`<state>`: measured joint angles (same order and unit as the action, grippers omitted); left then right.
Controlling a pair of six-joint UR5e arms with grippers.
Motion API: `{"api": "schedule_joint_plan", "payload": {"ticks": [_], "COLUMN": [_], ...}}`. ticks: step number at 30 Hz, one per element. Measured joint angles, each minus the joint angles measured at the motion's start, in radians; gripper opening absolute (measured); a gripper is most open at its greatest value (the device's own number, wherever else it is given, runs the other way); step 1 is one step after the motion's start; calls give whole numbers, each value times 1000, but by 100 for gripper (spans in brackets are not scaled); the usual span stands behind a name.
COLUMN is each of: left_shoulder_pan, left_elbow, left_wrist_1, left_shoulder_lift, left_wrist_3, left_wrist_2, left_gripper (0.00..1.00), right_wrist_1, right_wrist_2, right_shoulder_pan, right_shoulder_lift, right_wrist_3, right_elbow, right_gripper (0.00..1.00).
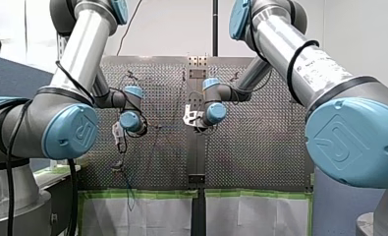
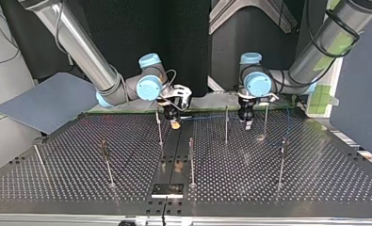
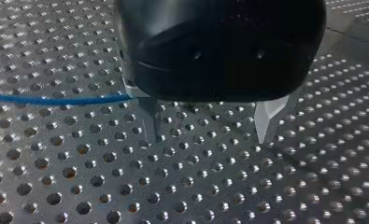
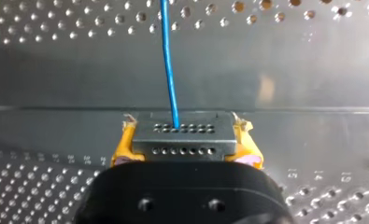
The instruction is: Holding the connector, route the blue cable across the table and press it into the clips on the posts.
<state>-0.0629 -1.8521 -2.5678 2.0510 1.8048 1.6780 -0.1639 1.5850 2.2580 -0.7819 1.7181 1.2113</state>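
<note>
Yellow pads (image 4: 120,148) of right jaws clamped on grey connector (image 4: 182,137), above tabletop's (image 2: 315,174) middle strip near its arm-side edge. Blue cable (image 4: 168,60) leaving connector, stretched across to left jaws: metal fingers (image 3: 266,119) apart, cable beside one.

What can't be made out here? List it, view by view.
- Left wrist view: the blue cable vanishes behind the black body of my left gripper.
- Right wrist view: the cable, running ahead from the connector in my right gripper, is cut off by the edge.
- Top view: the clips on the posts are too small to tell whether the cable sits in any.
</note>
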Motion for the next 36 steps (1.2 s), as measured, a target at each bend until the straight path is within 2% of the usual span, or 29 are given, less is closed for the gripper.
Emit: {"api": "schedule_joint_plan", "payload": {"ticks": [6,19,29,36], "left_shoulder_pan": [-19,-84,-126,-174], "left_elbow": [-45,-156,-235,-252], "left_wrist_1": [-51,-159,-169,-148], "left_shoulder_lift": [-44,-154,-233,-289], "left_wrist_3": [-45,-33,-6,11], "left_wrist_2": [41,47,45,24], "left_gripper": [100,100,100,100], "right_wrist_1": [12,13,15,14], "right_wrist_2": [2,3,2,4], "right_shoulder_pan": [-7,-1,0,1], "right_shoulder_lift": [-1,-4,-4,-4], "right_wrist_3": [-2,-10,-12,-12], "right_elbow": [0,0,0,0], "right_gripper": [0,0,0,0]}}
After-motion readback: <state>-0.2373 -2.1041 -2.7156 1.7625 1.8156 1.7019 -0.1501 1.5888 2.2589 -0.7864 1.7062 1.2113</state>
